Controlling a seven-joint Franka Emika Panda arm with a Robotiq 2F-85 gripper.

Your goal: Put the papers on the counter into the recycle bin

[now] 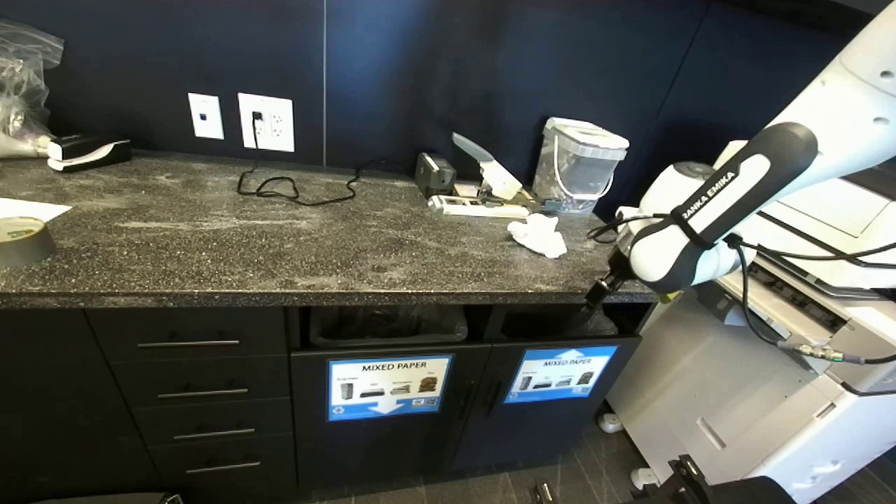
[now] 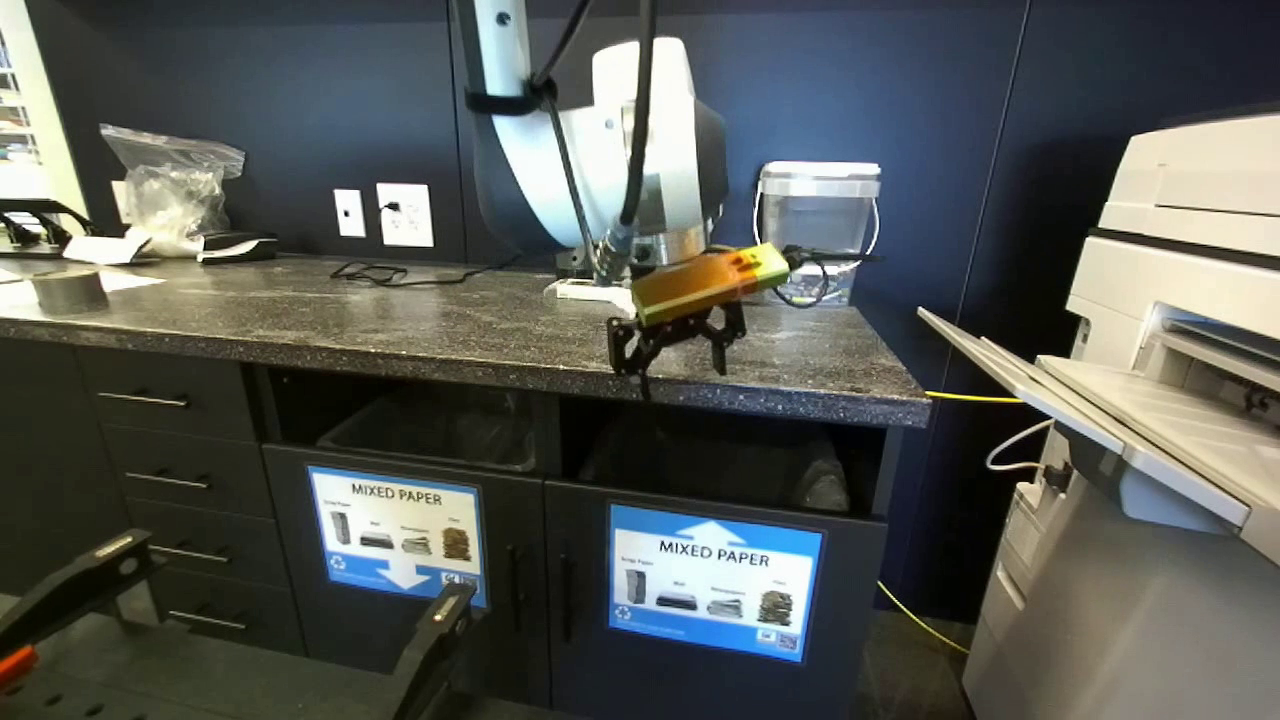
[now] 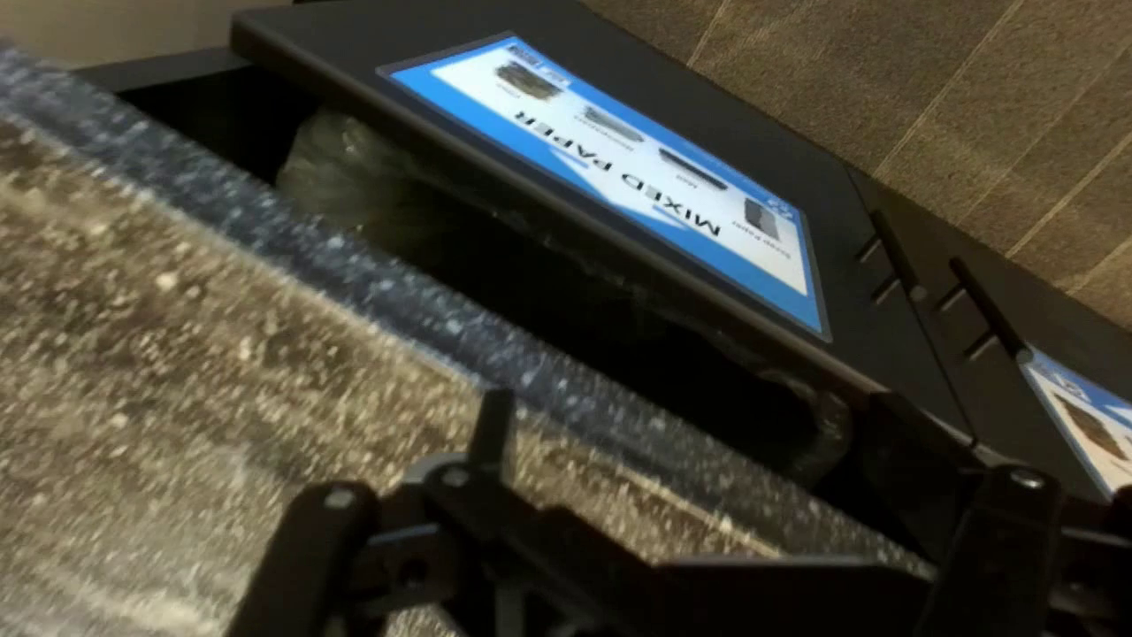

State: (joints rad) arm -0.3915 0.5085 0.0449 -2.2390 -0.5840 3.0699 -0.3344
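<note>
Far left in both exterior views: clear zip bag (image 1: 22,98), bulging, black-and-white desk device (image 1: 89,151) just beside it. Nearer, flat white sheet (image 1: 31,208), squat round tub (image 1: 25,246) just in front. Dark blue wall (image 1: 420,70): two white plates (image 1: 266,124), black cord (image 1: 315,204) plugged into the wider. Farther right, small dark box (image 1: 435,175), white tool (image 1: 500,180) with raised lever, lidded translucent bucket (image 1: 579,164), standing upright. Rightmost, bulky pale printer (image 1: 721,399); near it, thin yellow cable (image 2: 972,397).

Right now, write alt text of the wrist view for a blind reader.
The dark recycle bin slot runs diagonally between the speckled counter and a black cabinet front bearing an upside-down MIXED PAPER sign. The open pincer spans the lower frame; translucent plastic shows inside the slot.
</note>
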